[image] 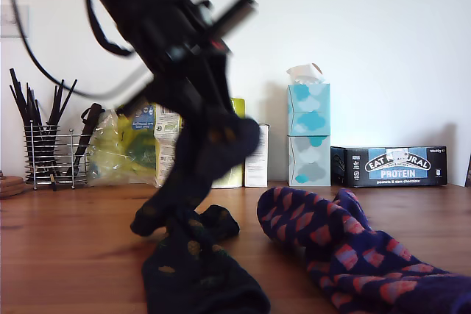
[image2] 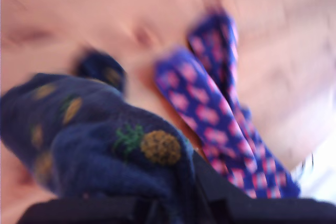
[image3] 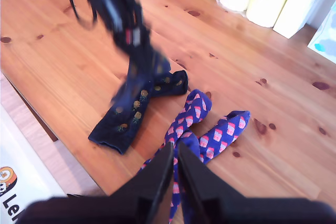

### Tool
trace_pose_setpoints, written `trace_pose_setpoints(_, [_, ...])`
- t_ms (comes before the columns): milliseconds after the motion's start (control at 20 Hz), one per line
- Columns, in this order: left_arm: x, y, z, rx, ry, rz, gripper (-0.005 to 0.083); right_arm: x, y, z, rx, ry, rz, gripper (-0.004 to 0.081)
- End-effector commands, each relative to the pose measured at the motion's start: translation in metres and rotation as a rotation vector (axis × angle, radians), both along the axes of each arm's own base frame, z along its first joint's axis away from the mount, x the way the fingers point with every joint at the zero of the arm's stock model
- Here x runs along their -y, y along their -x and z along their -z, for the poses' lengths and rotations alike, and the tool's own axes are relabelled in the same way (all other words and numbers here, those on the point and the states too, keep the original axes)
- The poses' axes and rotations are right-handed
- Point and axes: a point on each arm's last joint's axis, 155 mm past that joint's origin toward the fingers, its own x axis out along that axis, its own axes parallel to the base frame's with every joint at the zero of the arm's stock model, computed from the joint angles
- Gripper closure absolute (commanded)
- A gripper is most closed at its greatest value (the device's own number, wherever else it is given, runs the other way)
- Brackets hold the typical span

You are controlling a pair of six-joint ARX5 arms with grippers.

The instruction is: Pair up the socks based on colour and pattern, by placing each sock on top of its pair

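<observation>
1. We work over a wooden table (image3: 273,72) against a pale wall, with tissue boxes (image: 308,134), a protein-bar box (image: 388,166) and a wire caddy (image: 51,154) ranged along the back.
2. My first gripper (image: 221,126) is pinching one navy pineapple sock (image: 195,163). That sock bunches right at the jaws in the first wrist view, though the fingers themselves are hidden under the knit and blur.
3. The held sock hangs down from those fingers, its lower end draping onto the second pineapple sock (image3: 123,121), which lies flat on the wood directly beneath.
4. Just beside that dark pair, farther out from the first fingers, lie the two blue-purple block-pattern socks (image3: 207,124), one touching the other.
5. My second gripper (image3: 175,169) hovers above the block-pattern socks with its fingers (image3: 157,174) pressed nearly together on nothing. A thin slit shows between them.
6. We judge the step in hand to be laying the lifted pineapple sock on its mate, partway done since the two already touch.
7. The next move calls for lowering the sock along the length of the lying one so it settles lined up, then letting go without dragging it askew.
8. The block-pattern pair looks loosely crossed and may still want stacking.
</observation>
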Motion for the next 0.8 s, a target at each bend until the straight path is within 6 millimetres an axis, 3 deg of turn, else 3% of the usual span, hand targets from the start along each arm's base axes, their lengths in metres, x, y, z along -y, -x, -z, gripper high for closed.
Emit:
trace_pose_setpoints(0, [-0.001,0.007,0.006,-0.014,-0.013,0.031,0.0794,0.000,0.001,0.007,-0.017,0.015,-0.005,0.0782])
trace_pose_setpoints(50, [-0.001,0.004,0.006,0.017,-0.018,0.046,0.0794,0.000,0.001,0.008,-0.020,0.017,-0.005,0.0782])
trace_pose_setpoints(250, [-0.010,-0.046,-0.008,0.128,0.043,-0.050,0.0794,0.000,0.002,0.008,-0.021,0.017,-0.005,0.0782])
trace_pose_setpoints(500, [-0.004,-0.086,-0.060,0.271,0.129,-0.064,0.0794,0.000,0.002,0.008,-0.022,0.016,-0.008,0.0782])
trace_pose_setpoints(650, [0.003,-0.088,-0.086,0.294,0.169,-0.046,0.0794,-0.001,0.002,0.008,-0.023,0.014,-0.011,0.0782])
trace_pose_setpoints(750, [0.005,-0.078,-0.085,0.268,0.162,-0.018,0.0794,0.000,0.002,0.008,-0.024,0.014,-0.011,0.0782])
